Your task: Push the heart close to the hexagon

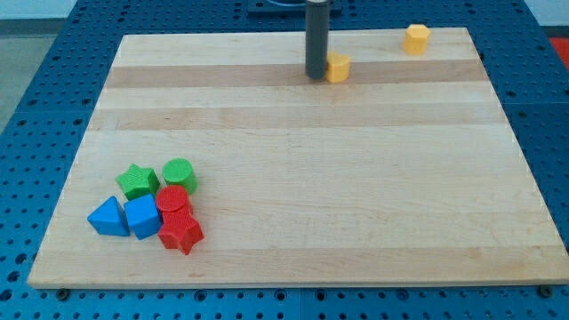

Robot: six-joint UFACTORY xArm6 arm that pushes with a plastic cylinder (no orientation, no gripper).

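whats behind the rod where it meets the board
The rod covers the left edge of a yellow block, likely the heart; my tip sits right against it. The covered part can't be seen. A second yellow block, likely the hexagon, sits apart toward the view's right.

My tip (317,76) touching yellow heart (338,68) at its left, bare surface (311,160) between heart and yellow hexagon (416,38) — nothing in between, other blocks well apart, clustered at the view's bottom left.
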